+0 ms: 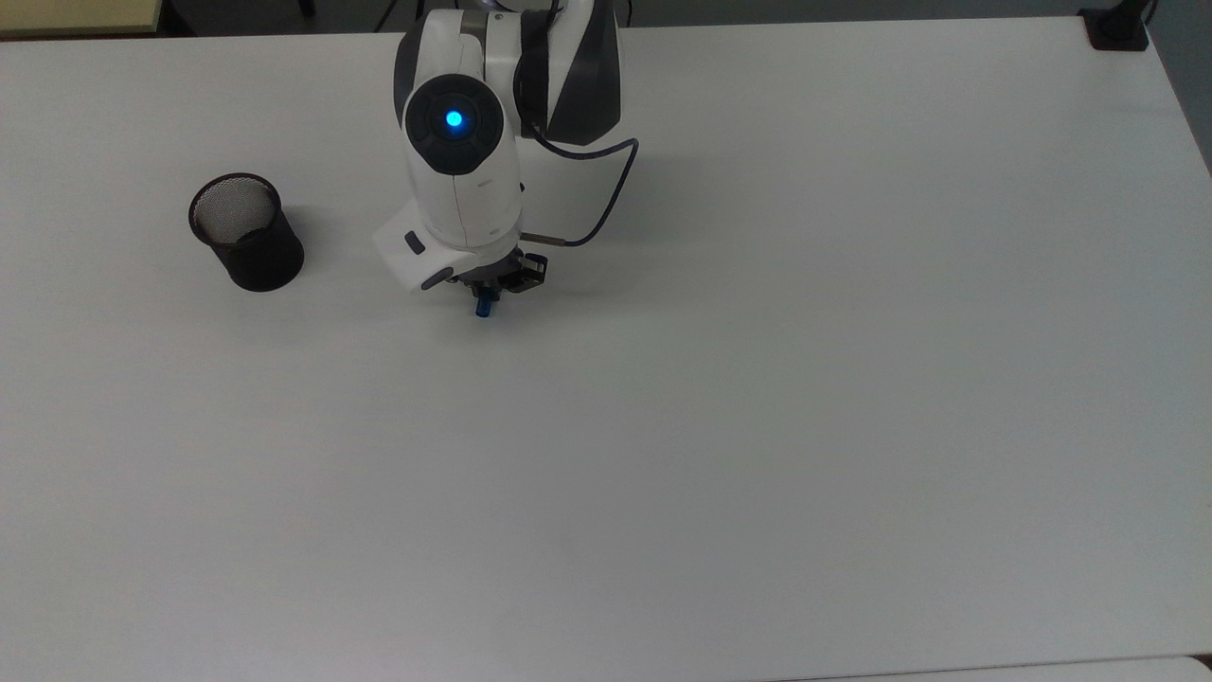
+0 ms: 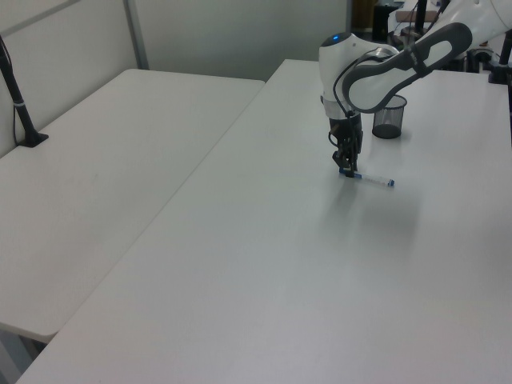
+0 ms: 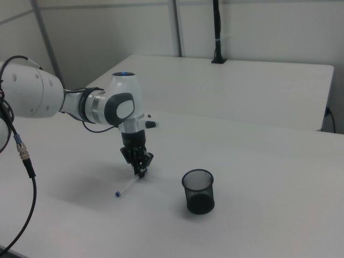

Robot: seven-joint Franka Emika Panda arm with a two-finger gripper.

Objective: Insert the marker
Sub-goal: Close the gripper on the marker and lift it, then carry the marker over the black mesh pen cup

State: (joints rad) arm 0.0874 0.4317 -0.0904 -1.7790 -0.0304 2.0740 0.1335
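The marker [image 2: 372, 179] lies flat on the white table [image 1: 757, 426], a slim white barrel with blue at both ends. In the right view the marker [image 3: 128, 185] runs from the gripper down toward the right view's left. My gripper [image 2: 349, 170] points straight down at the marker's cap end, fingers closed on it just above the tabletop. In the top view only the blue end of the marker [image 1: 483, 307] pokes out below the gripper [image 1: 485, 289]; the rest is hidden under the arm. The gripper [image 3: 141, 172] stands well apart from the black mesh cup [image 1: 244, 232].
The mesh cup [image 3: 198, 192] stands upright and open-topped at the top view's left, also seen as the cup [image 2: 389, 117] behind the arm. A second white table [image 2: 120, 160] adjoins. A black post [image 3: 217, 32] stands on it.
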